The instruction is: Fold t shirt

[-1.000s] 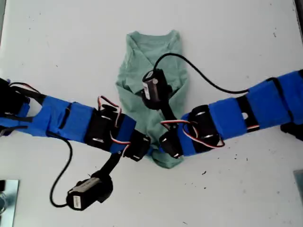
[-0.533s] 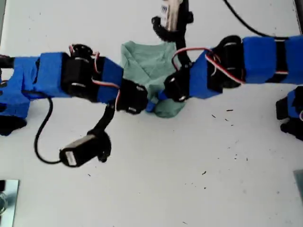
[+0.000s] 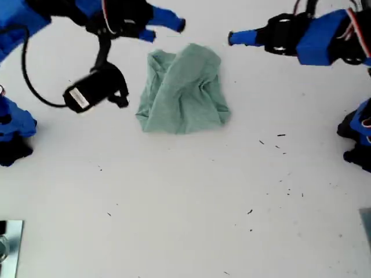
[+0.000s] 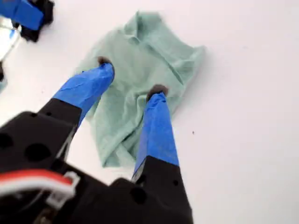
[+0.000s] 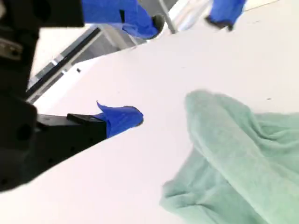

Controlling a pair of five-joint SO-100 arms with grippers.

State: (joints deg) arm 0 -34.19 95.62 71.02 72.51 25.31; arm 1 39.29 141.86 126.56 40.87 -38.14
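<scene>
Exterior view: t shirt (image 3: 182,92) bunched; my first gripper (image 4: 132,78) & second gripper (image 5: 142,70) spread, empty.

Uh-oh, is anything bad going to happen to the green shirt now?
Maybe. The t shirt lies in a bumpy, lopsided bundle on the white table, so another fold might come out crooked. My first gripper is open above it, and a pinch there could catch several layers at once. A loose black cable hangs well away from the cloth and is unlikely to snag or drag it.
</scene>
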